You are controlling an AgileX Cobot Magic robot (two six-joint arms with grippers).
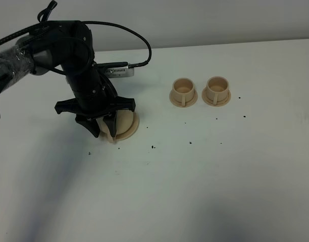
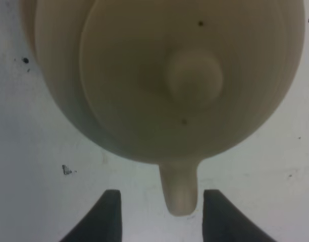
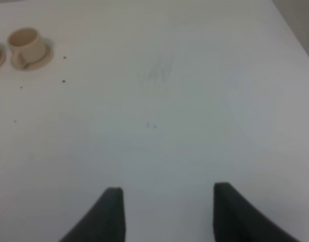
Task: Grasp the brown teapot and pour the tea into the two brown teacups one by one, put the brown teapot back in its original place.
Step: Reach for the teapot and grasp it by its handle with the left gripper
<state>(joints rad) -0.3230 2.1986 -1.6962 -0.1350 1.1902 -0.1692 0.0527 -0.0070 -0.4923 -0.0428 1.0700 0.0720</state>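
Now the left claw (image 1: 105,127) hangs spread wide over the brown teapot (image 1: 124,122), left of centre in the high view — its fingers (image 2: 108,217) flank a narrow stub of the pot (spout or handle, unclear) without touching. Upper right, the left teacup (image 1: 183,89) and the right teacup (image 1: 216,89) stand side by side on the white counter (image 1: 205,181). The right claw (image 3: 164,201) gapes too.

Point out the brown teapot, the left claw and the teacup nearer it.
brown teapot (image 2: 193,75): left wrist view, lid knob.
left claw (image 2: 161,194): left wrist view, midway between fingertips.
nearer teacup (image 1: 183,86): exterior high view, cup mouth.
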